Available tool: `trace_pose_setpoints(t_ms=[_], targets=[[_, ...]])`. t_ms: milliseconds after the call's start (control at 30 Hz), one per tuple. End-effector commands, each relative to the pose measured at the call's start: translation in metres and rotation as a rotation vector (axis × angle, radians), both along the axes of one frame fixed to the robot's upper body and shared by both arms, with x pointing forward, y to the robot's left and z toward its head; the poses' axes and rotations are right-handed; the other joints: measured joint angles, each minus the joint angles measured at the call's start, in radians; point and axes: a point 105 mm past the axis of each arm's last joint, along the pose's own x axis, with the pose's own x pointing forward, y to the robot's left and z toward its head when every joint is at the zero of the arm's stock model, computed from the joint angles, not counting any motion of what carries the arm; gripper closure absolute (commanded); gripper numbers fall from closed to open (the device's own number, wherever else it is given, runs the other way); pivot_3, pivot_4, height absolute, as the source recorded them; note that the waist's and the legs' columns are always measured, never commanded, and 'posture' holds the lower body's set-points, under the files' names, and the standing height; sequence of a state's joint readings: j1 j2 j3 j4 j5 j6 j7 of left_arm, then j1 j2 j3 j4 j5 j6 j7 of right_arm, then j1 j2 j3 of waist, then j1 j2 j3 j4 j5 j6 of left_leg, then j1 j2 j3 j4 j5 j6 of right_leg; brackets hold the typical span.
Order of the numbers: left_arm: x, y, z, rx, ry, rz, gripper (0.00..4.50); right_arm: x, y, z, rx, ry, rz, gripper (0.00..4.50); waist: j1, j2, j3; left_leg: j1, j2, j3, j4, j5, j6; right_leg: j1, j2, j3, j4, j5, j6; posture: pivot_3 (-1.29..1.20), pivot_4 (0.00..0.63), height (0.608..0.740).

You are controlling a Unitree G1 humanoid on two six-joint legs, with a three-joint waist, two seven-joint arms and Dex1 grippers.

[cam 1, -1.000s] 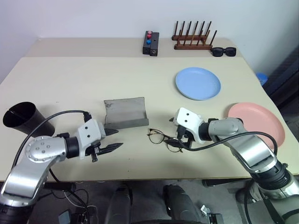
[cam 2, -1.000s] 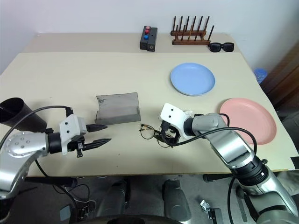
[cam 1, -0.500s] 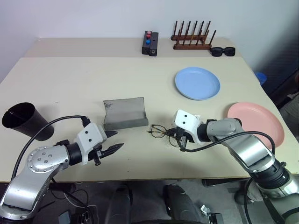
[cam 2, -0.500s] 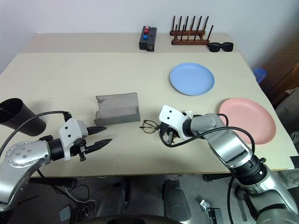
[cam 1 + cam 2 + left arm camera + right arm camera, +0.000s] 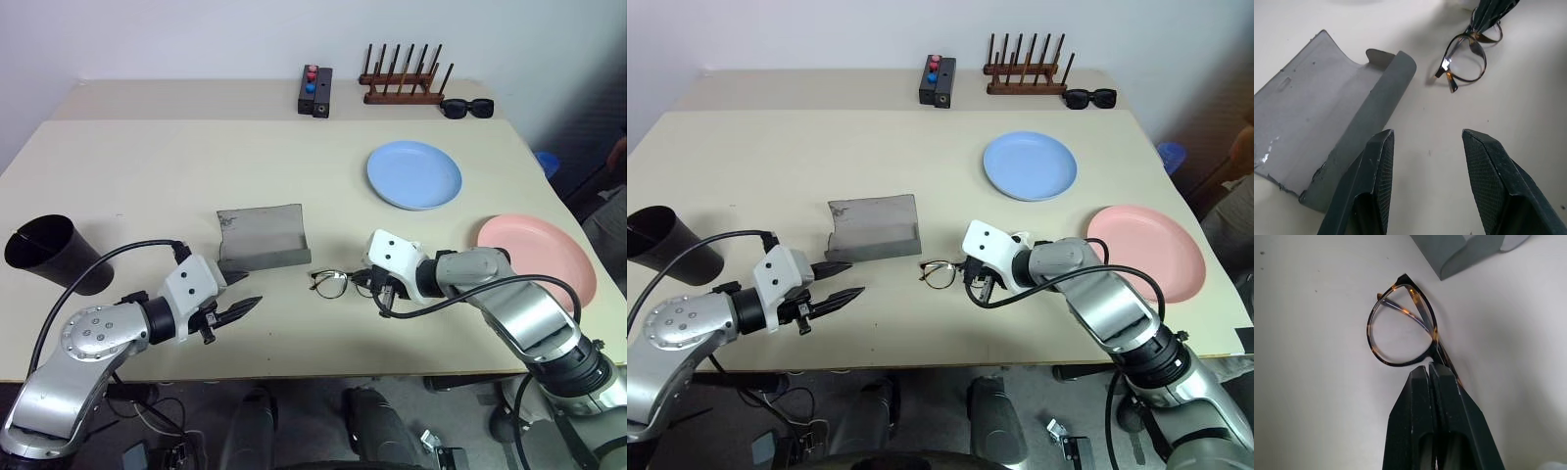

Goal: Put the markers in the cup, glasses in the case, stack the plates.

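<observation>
Centre frame: right gripper (image 5: 1429, 369) clamped on glasses (image 5: 331, 283), outside open case (image 5: 261, 238); left gripper (image 5: 235, 294) half-open, empty; plates (image 5: 414, 174) unstacked.

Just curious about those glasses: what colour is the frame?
Dark brown with amber flecks, like tortoiseshell; the glasses show it best in the right wrist view.

The open case (image 5: 262, 236) lies near the middle of the table (image 5: 147, 166), with the glasses (image 5: 333, 283) just to its right and nearer the front edge, and the cup (image 5: 49, 253) stands well off to its left. One plate (image 5: 414, 174) lies behind and to the right of the glasses, and the other plate (image 5: 537, 255) lies at the table's right edge. Along the back sit a button box (image 5: 315, 90), a wooden peg rack (image 5: 407, 78) to its right, and sunglasses (image 5: 467, 108) right of that.
</observation>
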State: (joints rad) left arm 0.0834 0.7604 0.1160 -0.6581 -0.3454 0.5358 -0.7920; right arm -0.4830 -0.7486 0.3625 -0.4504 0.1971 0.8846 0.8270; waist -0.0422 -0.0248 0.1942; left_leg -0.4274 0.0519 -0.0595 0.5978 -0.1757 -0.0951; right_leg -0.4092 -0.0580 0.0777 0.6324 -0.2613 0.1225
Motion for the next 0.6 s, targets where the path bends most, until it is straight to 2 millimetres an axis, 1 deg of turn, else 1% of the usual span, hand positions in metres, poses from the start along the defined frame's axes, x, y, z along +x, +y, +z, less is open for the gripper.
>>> trace_pose_setpoints(t_ms=[33,100,133,200,267,400,600], targets=[[-0.002,-0.005,0.004,-0.011,-0.022,-0.017,2.26,-0.002,0.003,0.023,0.012,-0.080,0.051,4.47,0.000,0.000,0.000,0.000,0.000,0.000,0.000,0.000,0.000,0.000,0.000,0.000,0.000,0.000,0.000,0.00,0.150,0.740],[-0.002,-0.005,0.004,-0.012,-0.020,-0.016,2.26,-0.003,0.004,0.025,0.010,-0.085,0.063,4.47,0.000,0.000,0.000,0.000,0.000,0.000,0.000,0.000,0.000,0.000,0.000,0.000,0.000,0.000,0.000,0.00,0.150,0.740],[-0.003,-0.006,0.004,-0.016,-0.019,-0.017,2.26,-0.002,0.003,0.025,0.005,-0.096,0.065,4.23,0.000,0.000,0.000,0.000,0.000,0.000,0.000,0.000,0.000,0.000,0.000,0.000,0.000,0.000,0.000,0.00,0.150,0.740],[-0.005,-0.007,0.003,-0.024,-0.011,-0.024,2.26,0.002,0.001,0.025,-0.017,-0.130,0.060,3.67,0.000,0.000,0.000,0.000,0.000,0.000,0.000,0.000,0.000,0.000,0.000,0.000,0.000,0.000,0.000,0.00,0.150,0.740],[-0.007,-0.009,0.003,-0.030,-0.002,-0.028,2.26,0.004,0.001,0.024,-0.022,-0.138,0.060,2.83,0.000,0.000,0.000,0.000,0.000,0.000,0.000,0.000,0.000,0.000,0.000,0.000,0.000,0.000,0.000,0.00,0.150,0.740],[-0.009,-0.008,-0.001,-0.021,0.015,-0.028,2.26,0.005,0.003,0.021,-0.022,-0.138,0.064,2.83,0.000,0.000,0.000,0.000,0.000,0.000,0.000,0.000,0.000,0.000,0.000,0.000,0.000,0.000,0.000,0.00,0.150,0.740],[-0.011,-0.009,-0.002,-0.040,0.022,-0.025,2.26,0.011,0.002,0.011,-0.036,-0.148,0.053,2.83,-0.001,0.000,0.000,0.000,0.000,0.000,0.000,0.000,0.000,0.000,0.000,0.000,-0.001,0.000,0.000,0.00,0.150,0.740]])
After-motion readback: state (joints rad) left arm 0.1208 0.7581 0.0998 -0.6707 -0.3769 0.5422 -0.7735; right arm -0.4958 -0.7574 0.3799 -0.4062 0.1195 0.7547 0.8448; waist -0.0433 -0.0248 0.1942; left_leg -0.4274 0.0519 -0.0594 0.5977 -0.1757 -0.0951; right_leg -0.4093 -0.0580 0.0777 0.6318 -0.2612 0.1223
